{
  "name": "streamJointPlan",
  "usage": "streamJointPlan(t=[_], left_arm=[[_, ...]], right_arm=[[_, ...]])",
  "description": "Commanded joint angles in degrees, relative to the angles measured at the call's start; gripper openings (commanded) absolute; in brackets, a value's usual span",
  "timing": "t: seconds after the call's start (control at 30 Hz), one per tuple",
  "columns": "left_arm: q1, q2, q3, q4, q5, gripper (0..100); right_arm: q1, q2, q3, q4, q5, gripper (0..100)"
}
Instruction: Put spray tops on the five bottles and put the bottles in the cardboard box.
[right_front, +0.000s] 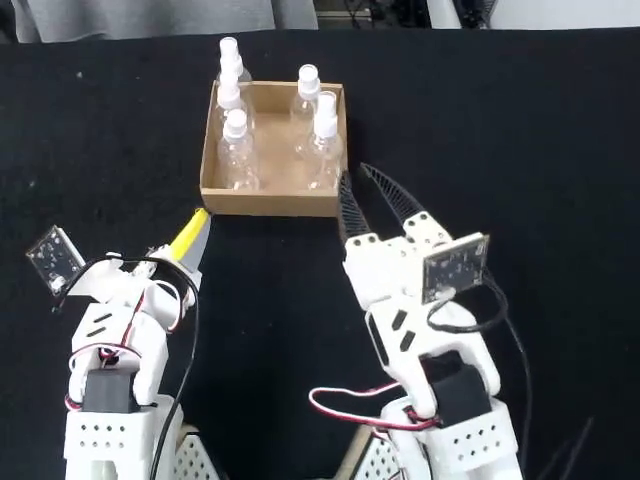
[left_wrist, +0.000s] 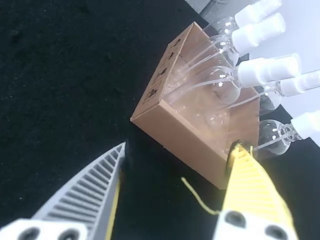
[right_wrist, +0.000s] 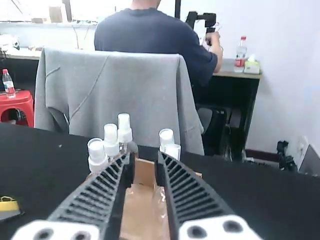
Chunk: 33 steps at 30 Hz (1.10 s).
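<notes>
On the black table (right_front: 520, 130), the left tool (left_wrist: 180, 146) sits low near the front left corner of the cardboard box (right_front: 270, 203). Its grey and yellow fingers are spread wide with nothing between them, and a thin yellowish thread (left_wrist: 196, 196) trails from the yellow one. The open-topped box stands toward the far middle of the table and holds all five clear bottles (right_front: 238, 150) upright. Each bottle carries a white spray top (right_front: 235, 122) that rises above the rim. Three bottles line the box's left side, one behind another, and two stand along its right side, leaving the brown floor bare down the middle. At the box's front right corner the right tool (right_front: 358, 182) points toward the far edge of the table. Its two black ribbed fingers are parted by a narrow gap and grip nothing. The inner finger lies just beside the corner, though the views do not settle whether it touches the cardboard. Beyond the table's far edge, a grey cloth (right_wrist: 115, 90) hangs over a chair back.
</notes>
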Motion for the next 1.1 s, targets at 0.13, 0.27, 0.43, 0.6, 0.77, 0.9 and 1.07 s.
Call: streamJointPlan(t=[0.13, 0.27, 0.43, 0.6, 0.77, 0.9, 1.07], left_arm=[[-0.13, -0.53, 0.04, -1.41, -0.44, 31], [-0.13, -0.53, 0.04, -1.49, -0.44, 31], [-0.13, -0.53, 0.22, -1.49, -0.44, 31], [-0.13, -0.53, 0.4, -1.49, -0.44, 31], [-0.13, -0.53, 0.48, -1.49, -0.44, 31], [-0.22, -0.53, 0.57, -1.49, -0.44, 31], [-0.22, -0.53, 0.57, -1.49, -0.44, 31]], right_arm=[[9.85, -1.8, -2.59, 7.38, 1.41, 3.8], [11.52, -1.8, -3.21, 9.32, 2.64, 3.8], [11.69, -4.26, -2.77, 13.1, 5.1, 3.8], [11.69, -12.97, -2.77, 20.48, 6.15, 3.9], [12.13, -20.53, 0.04, 24.88, 10.81, 3.9], [16.35, -19.74, 0.57, 25.49, 10.73, 3.9], [20.4, -20.09, 0.66, 25.67, 10.73, 3.9]])
